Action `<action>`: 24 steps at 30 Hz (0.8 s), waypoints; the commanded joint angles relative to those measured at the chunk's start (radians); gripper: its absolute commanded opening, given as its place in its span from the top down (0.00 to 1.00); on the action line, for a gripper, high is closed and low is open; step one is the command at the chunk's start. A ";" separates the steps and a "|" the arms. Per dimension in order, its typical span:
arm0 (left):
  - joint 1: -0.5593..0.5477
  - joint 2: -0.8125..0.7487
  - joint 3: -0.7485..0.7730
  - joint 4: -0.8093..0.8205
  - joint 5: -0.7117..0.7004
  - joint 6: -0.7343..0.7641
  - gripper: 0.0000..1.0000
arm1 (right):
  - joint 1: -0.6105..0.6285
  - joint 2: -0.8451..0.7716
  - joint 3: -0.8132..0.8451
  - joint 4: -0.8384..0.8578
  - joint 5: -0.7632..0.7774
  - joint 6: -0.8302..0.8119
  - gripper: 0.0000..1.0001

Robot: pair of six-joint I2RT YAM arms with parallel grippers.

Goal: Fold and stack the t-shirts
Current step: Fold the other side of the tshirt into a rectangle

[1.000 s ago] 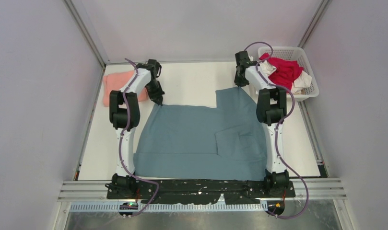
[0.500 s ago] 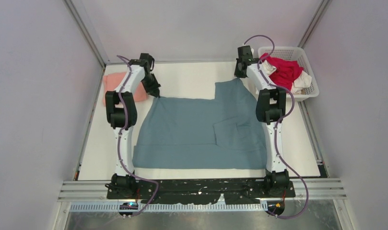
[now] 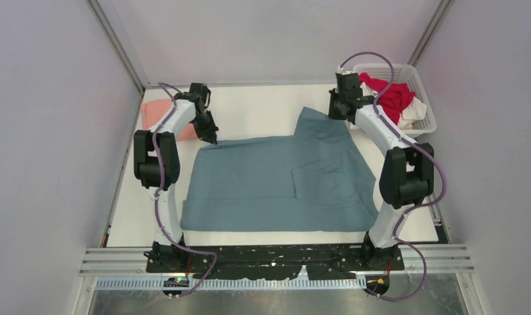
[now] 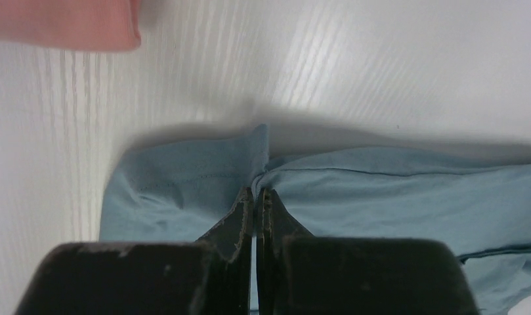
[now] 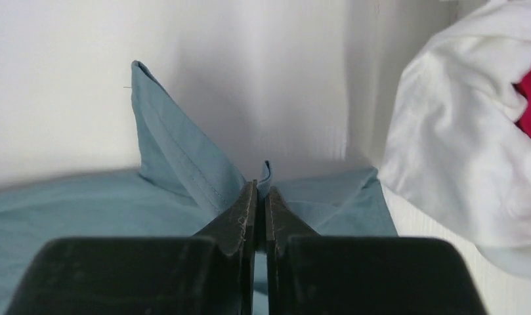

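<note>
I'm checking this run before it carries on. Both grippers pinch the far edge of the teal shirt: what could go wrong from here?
The left gripper and right gripper each hold only a small pinch of the teal shirt at their tips, so it may slip out. The right gripper works close to the white shirt in the basket and might snag it.

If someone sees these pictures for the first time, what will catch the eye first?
The large teal t-shirt spread over the middle of the table draws the eye first, with the left gripper and the right gripper each shut on one of its far corners. Next come the bright red t-shirt heaped in the white basket at the far right, and the salmon-pink t-shirt lying at the far left.
</note>
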 commanded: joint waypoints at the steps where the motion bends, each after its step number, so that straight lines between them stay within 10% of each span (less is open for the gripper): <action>1: -0.008 -0.184 -0.135 0.119 -0.032 0.028 1.00 | 0.034 -0.219 -0.151 0.049 -0.001 -0.032 0.95; 24: -0.054 -0.569 -0.644 0.319 -0.114 -0.027 1.00 | 0.106 -0.744 -0.506 -0.148 0.056 -0.057 0.94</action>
